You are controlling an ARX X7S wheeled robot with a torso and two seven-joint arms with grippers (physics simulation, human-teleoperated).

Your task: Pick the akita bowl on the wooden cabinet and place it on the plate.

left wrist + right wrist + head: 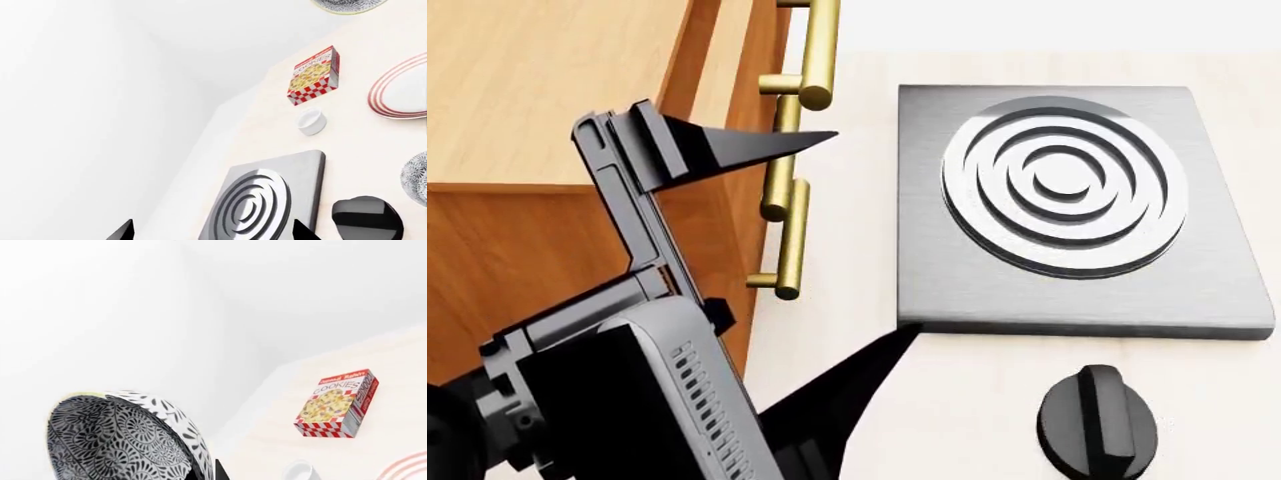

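Note:
The akita bowl [120, 435], white with a dense dark floral pattern, fills the near part of the right wrist view, lifted against the white background. My right gripper [203, 471] is shut on its rim; one black fingertip [221, 469] shows outside the wall and the other is hidden. The bowl's edge [347, 5] also shows in the left wrist view. The plate [403, 87] with red rings lies on the pale counter, and its edge [407, 467] shows beyond the bowl. The wooden cabinet [534, 100] stands at left in the head view. Beside it my left gripper [874, 232] is open and empty.
A steel burner plate [1068, 200] with concentric rings and a black knob [1098, 420] lie under the left gripper. A cookie box [313, 75] and a small white cup [311, 121] stand near the plate. Another patterned bowl [417, 177] sits on the counter. Brass handles [801, 60] jut from the cabinet.

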